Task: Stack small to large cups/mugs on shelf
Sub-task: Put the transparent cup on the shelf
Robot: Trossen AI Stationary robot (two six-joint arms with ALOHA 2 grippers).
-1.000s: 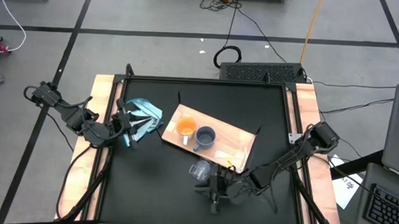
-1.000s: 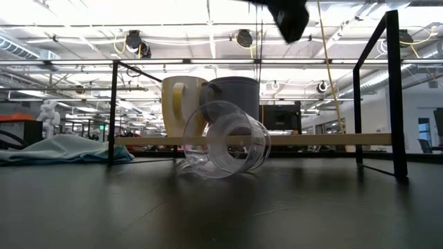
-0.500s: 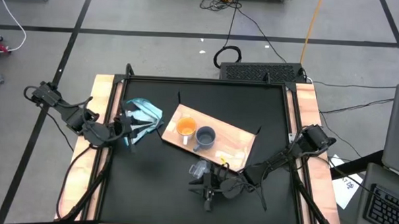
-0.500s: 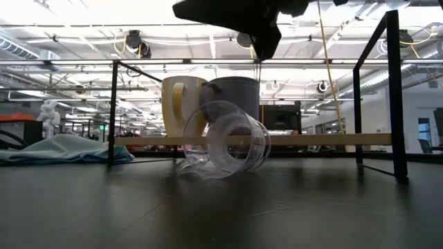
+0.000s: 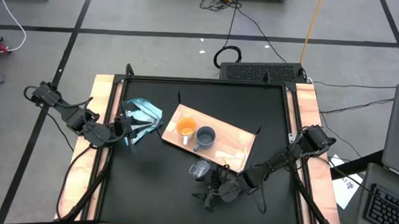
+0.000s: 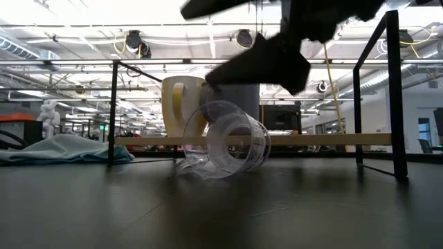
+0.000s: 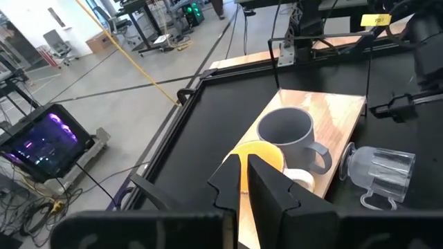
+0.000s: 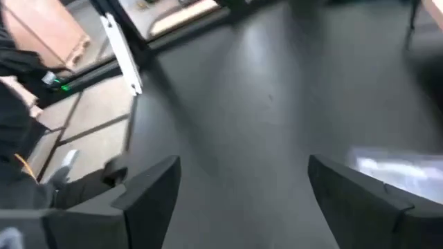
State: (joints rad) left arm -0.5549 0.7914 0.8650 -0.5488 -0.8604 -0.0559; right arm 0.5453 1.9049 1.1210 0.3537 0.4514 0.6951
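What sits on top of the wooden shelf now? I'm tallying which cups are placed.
On the shelf stand the orange mug and the blue-grey mug. The clear cup lies on its side on the tabletop, beside the shelf.

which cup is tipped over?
The clear glassy cup, lying on its side on the black tabletop; the orange mug and blue-grey mug stand upright.

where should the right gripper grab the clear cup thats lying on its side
Probably across the body of the clear cup, coming down from above. It lies tipped on the black tabletop beside the shelf, open mouth toward the table's near edge, so its rounded sides are exposed. The open right gripper is already close by. The handle looks a poorer hold.
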